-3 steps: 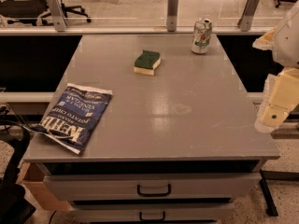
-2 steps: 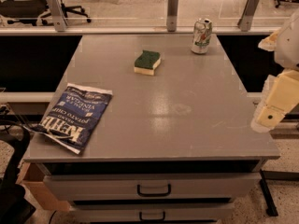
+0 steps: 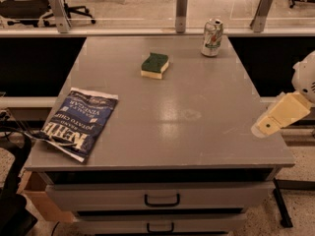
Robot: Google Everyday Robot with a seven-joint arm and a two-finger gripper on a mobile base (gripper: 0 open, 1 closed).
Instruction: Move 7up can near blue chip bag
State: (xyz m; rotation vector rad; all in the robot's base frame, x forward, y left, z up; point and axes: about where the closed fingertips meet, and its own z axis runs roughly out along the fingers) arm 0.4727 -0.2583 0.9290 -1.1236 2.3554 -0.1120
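Silver-white aluminium with green and red markings, the 7up can (image 3: 212,37) stands upright in the upper right of the frame. It is close to the far edge of the grey tabletop (image 3: 197,132), near its right corner. To its left, well apart, lies a rectangular sponge (image 3: 155,65), its green scouring face over a yellow body. A broad stretch of smooth, faintly glossy tabletop runs diagonally from the can to the blue chip bag (image 3: 78,123). The bag lies flat and crinkled at the lower left, white lettering up, its lower corner reaching the table's left edge. The cream, blocky gripper (image 3: 268,124) hangs at the right of the frame, just beside the table's right edge and touching nothing; whether it is spread or closed cannot be told. Below the front edge sit grey drawers (image 3: 161,199) with dark handles.
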